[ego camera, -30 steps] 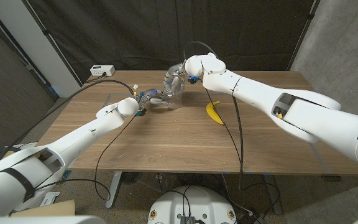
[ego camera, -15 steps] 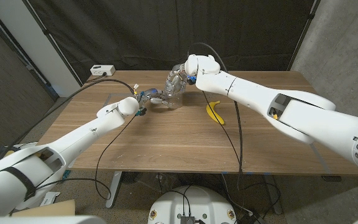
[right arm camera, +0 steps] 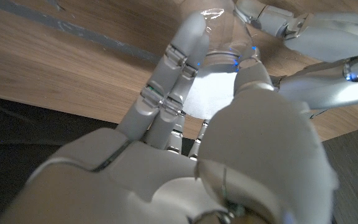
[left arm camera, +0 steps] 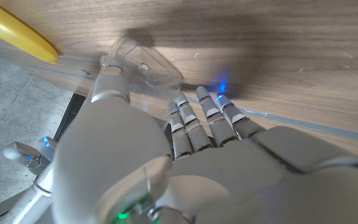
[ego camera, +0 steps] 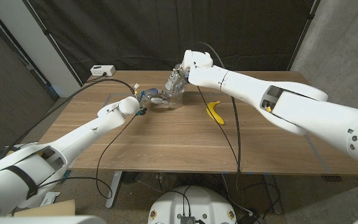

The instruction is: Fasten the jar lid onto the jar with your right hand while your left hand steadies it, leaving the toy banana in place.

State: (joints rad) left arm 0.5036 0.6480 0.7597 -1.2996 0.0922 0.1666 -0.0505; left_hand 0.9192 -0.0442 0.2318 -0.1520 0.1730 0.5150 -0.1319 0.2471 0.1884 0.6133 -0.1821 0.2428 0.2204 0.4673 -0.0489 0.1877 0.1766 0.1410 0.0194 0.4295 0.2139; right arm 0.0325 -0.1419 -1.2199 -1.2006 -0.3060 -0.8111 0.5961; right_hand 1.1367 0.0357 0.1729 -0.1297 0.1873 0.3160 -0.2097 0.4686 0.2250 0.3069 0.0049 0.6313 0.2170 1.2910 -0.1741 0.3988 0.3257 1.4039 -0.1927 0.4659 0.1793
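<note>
Since the earlier frames the right hand has turned and closed further, staying over the jar, while the left arm, the jar and the banana have not shifted. Nearest the robot, the left arm reaches out over the wooden table, and the left hand stands beside the jar on its left side; in the left wrist view its fingers lie close together and extend to the clear wall of the jar, the thumb on the near face, so the hand appears to grip the jar between thumb and fingers. The jar stands on the table past the middle, toward the far edge. Above it, in the right wrist view, the right hand has its fingers curled around the white lid, thumb opposite, pinching the lid at its rim while it sits at the jar's mouth; whether the thread has engaged cannot be told. The toy banana lies on the table to the robot's right of the jar, apart from both hands. Judgement: the jar looks clear, thin-walled, light and smooth, hence liable to spin or slide under torque; hold is best taken low on the wall by the left hand, and on the lid's rim by the right, with moderate pressure
</note>
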